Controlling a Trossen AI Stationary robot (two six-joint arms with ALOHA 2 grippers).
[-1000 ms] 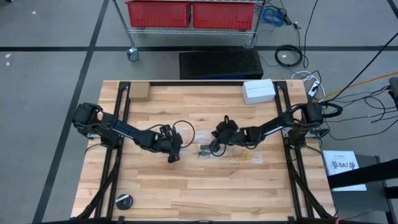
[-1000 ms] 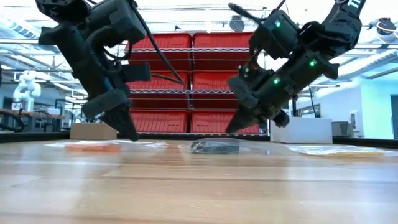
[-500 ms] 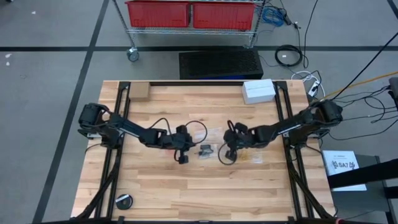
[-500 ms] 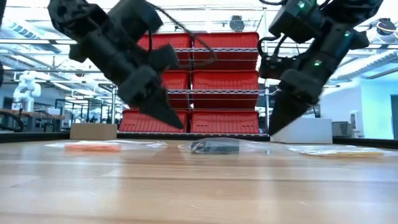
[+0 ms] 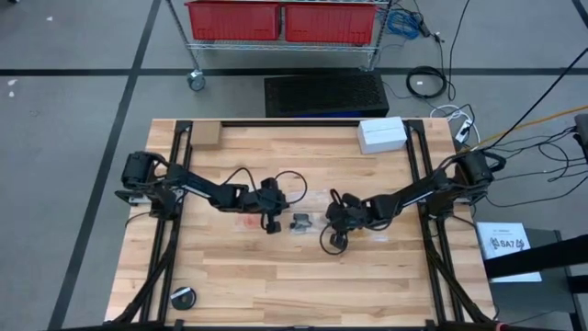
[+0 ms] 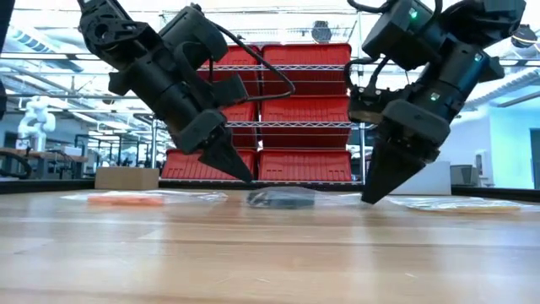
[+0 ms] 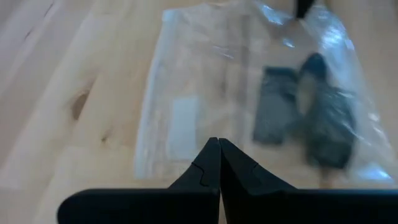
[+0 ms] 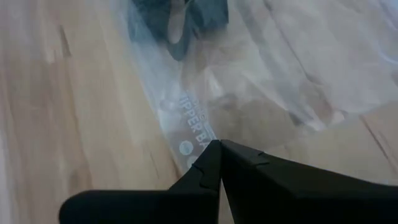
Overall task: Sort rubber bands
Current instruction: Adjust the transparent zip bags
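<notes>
The left arm had swung inward since the earlier frames, drawing its tip closer to the clear bag at the centre of the high view.

The left hand [image 5: 272, 227] sat just left of centre in that view, its two fingers pressed fully together with nothing between them. In the low view its closed point [image 6: 243, 175] angled down toward the bag, just above the counter [image 5: 276, 285]. The left wrist view showed the closed fingertips over the edge of the clear plastic bag [image 7: 186, 93].

The right hand [image 5: 333, 242] sat just right of centre, slightly lower in the high view, its fingers likewise shut and holding nothing. In the low view its point [image 6: 368, 198] reached almost to the wood, at the right end of the bag.

The black rubber bands [image 5: 301, 222] lay bunched inside the clear bag between the two hands, seen as a dark clump [image 7: 311, 118] in the left wrist view. An orange group [image 6: 125, 199] lay at the left of the low view, a pale yellow-tan group [image 5: 367, 234] to the right of the right hand.

A white box [image 5: 382, 134] and a small cardboard box [image 5: 206, 137] sat along the counter's upper edge.
</notes>
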